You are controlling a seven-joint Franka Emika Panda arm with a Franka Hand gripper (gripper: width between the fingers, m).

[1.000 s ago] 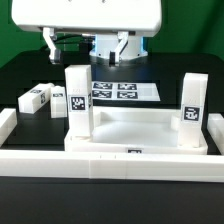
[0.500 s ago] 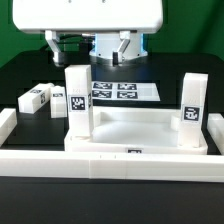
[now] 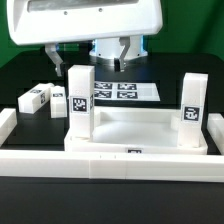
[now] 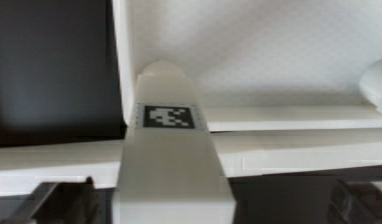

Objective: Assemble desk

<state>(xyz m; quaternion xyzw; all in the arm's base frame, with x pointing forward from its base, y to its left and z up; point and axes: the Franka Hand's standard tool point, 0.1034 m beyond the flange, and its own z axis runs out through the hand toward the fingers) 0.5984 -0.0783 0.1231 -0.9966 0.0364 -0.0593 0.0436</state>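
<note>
White desk top (exterior view): the desk top lies flat on the black table, near the front, raised rim up; its long axis runs across the view from left to right.
Standing legs: the left-hand leg and the right-hand leg stand upright at the desk top's two near corners, long axes vertical, black tags facing the camera.
Loose legs: two loose legs lie flat on the table side by side at the view's left, apart from the desk top, long axes slanting back toward the right.
Marker board: the marker board lies flat behind the desk top.
Border rail: a border rail runs along the front, just before the desk top.
Gripper: the gripper hangs near the top of the left-hand leg, jaws spread wide, holding nothing.
Wrist view, leg: one upright leg is seen end-on from above at a corner of the desk top, tag in sight.
Wrist view, fingers: the dark fingers stand well apart on either side of that leg, clear of it.
</note>
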